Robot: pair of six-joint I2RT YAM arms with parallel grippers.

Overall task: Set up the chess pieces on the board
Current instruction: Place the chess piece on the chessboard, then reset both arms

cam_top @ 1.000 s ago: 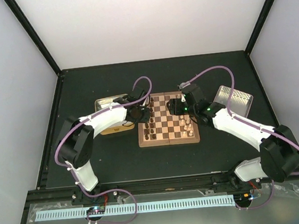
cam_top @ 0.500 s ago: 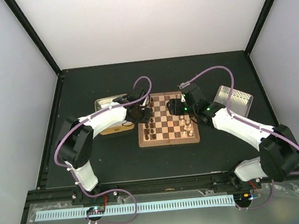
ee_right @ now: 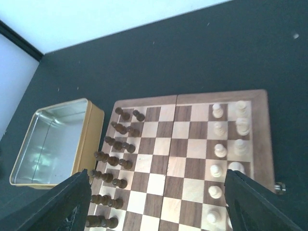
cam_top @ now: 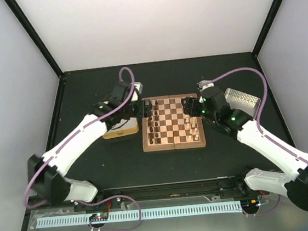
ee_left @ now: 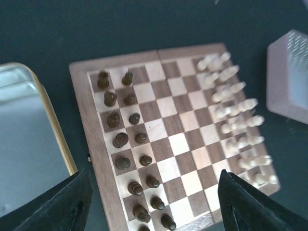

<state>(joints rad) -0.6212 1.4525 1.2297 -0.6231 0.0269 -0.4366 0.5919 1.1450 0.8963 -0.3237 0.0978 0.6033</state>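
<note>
Left tool (ee_left: 154, 173): released, fingers spread wide, nothing between them; it hangs above the board (cam_top: 174, 146) on the side toward the yellow tin (ee_left: 53, 125).
Right tool (ee_right: 156, 175): also released and empty, above the board's opposite side, toward the perforated tray (ee_left: 288, 77).

Dark pieces (ee_left: 120, 139): upright, in two lines along the board edge next to the tin.
Pale pieces (ee_left: 236, 125): two lines along the edge next to the tray. The left wrist view is too blurred here to check each one.
Centre squares of the board are bare. The layout looks complete or nearly so.

Handling (judgement): small turned wood, so light and rigid, not fragile. The finish is smooth and the bases narrow, so they are likely to slip or topple. Neighbours stand close together. Take a piece from above, at the neck or upper body, with the fingers lined up along the gap between the lines.
</note>
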